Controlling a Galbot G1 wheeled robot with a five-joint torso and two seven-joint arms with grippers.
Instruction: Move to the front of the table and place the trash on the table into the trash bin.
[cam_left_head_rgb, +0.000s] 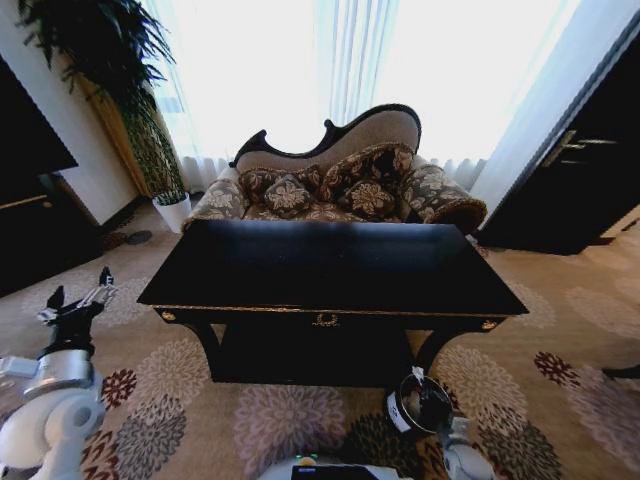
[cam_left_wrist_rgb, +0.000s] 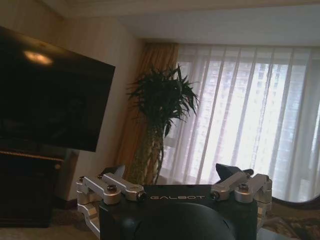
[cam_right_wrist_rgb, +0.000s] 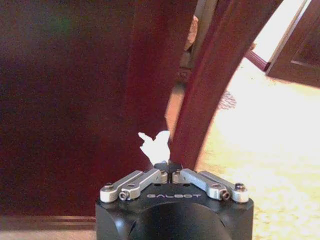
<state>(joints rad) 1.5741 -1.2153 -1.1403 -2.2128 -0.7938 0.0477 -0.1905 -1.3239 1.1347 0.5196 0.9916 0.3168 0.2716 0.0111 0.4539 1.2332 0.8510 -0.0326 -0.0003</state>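
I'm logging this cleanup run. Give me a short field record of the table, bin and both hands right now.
table: glossy black top, bare in the head view
trash bin: on the carpet by the table's front right leg
right hand: low beside the table leg, shut on a white paper scrap
left hand: open, raised at the table's left

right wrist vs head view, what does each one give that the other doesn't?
Right wrist view: the right gripper shut on a crumpled white paper scrap, close to a curved table leg.
Head view: the whole table, its top bare; the trash bin on the carpet by its front right leg; the left gripper open, left of the table.
Shared: the table.
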